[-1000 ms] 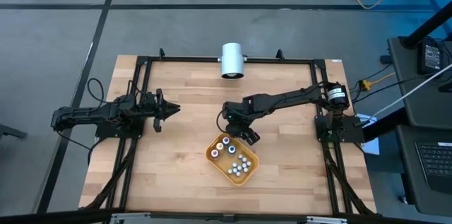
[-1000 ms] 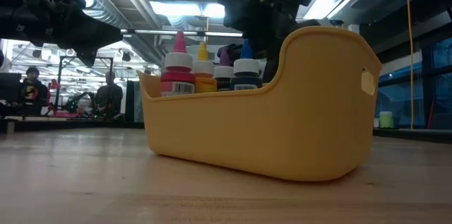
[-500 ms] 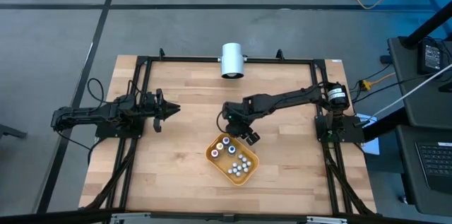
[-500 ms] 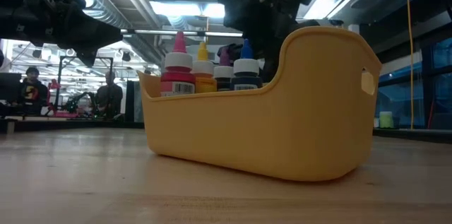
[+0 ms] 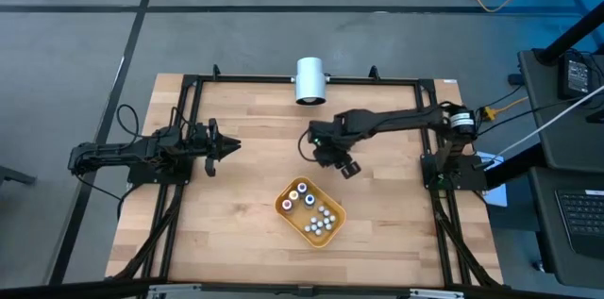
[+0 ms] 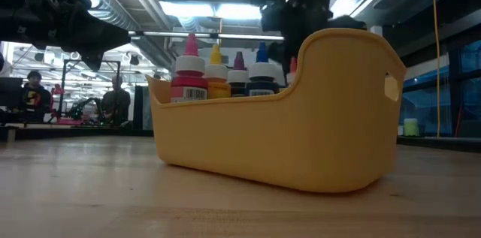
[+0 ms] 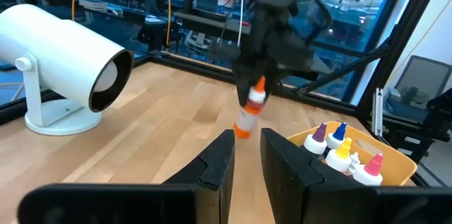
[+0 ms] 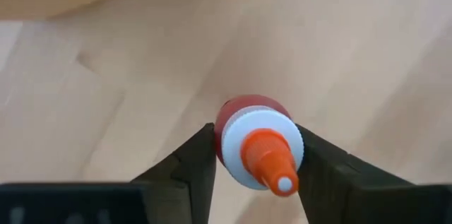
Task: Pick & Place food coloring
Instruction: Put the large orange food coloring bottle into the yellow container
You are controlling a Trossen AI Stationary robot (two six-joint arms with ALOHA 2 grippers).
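A white cylinder [image 5: 310,80] lies at the table's [image 5: 236,214] far edge.
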